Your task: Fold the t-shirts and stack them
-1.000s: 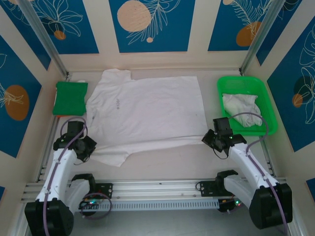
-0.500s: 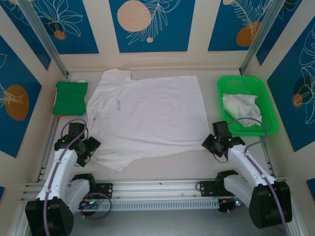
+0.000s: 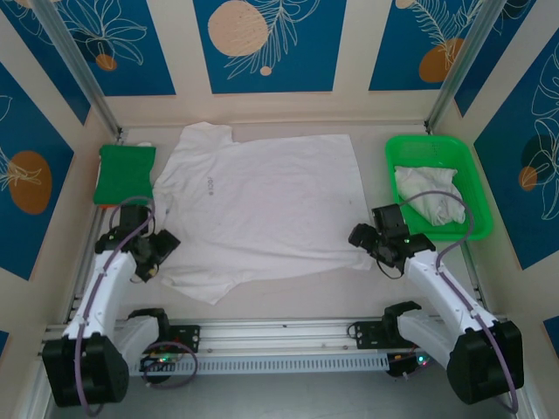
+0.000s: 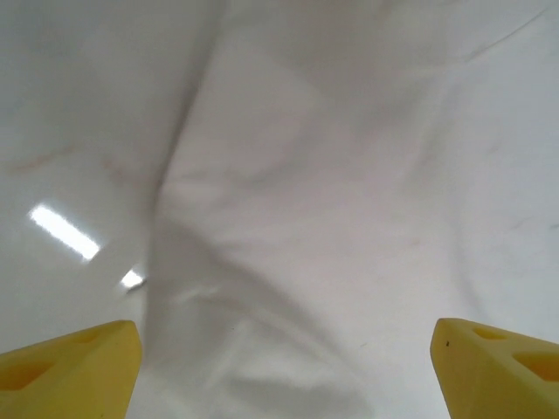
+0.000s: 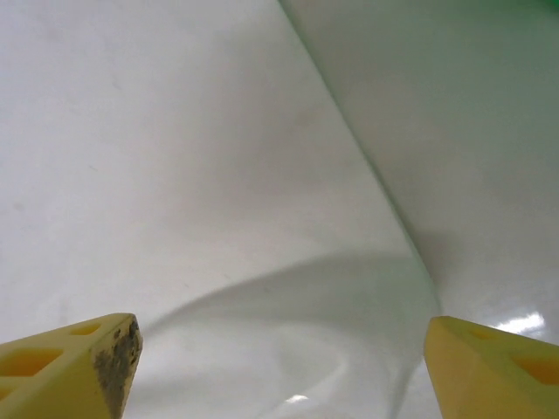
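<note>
Readiness for folding: found t-shirt flat on desk. Saw left claw and right claw spread at t-shirt's near corners, pinching nothing, likely poised for grabbing.

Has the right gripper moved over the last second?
Yes: the right gripper has shifted left, away from the green tray, toward the white t-shirt.

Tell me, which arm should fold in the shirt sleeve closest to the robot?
Probably the left. The left gripper is open right beside the near sleeve of the flat t-shirt; the right gripper is open at the opposite hem corner.
</note>
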Available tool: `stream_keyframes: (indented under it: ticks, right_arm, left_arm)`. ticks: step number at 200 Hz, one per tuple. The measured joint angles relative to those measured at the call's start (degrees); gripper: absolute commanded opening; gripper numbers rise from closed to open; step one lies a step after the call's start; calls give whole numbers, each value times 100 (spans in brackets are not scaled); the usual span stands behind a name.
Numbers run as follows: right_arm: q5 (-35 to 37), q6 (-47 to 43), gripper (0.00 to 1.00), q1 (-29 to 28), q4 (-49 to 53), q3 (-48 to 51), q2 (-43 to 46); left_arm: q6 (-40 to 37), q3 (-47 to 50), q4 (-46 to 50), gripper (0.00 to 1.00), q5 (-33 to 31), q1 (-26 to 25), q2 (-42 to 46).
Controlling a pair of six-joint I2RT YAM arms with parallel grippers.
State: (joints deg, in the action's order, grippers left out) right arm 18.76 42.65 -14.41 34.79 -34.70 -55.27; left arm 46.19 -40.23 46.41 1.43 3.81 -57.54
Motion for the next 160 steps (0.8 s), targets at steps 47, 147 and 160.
stream_keyframes:
  ticks: [47,147,160]
  right_arm:
    - [-111,-323,81,-291,-752,-1034,-1939]
    - [-437,-328,78,-354,-1681,-2761,-4922]
    - [-487,-330,78,-243,-1679,-3034,-5117]
  left_arm:
    - [-295,-490,-1600,77,319,0,-1932]
    - [-330,-2398,-2409,72,719,0,-4712]
    - [-328,-2702,-2406,72,741,-7,-4959]
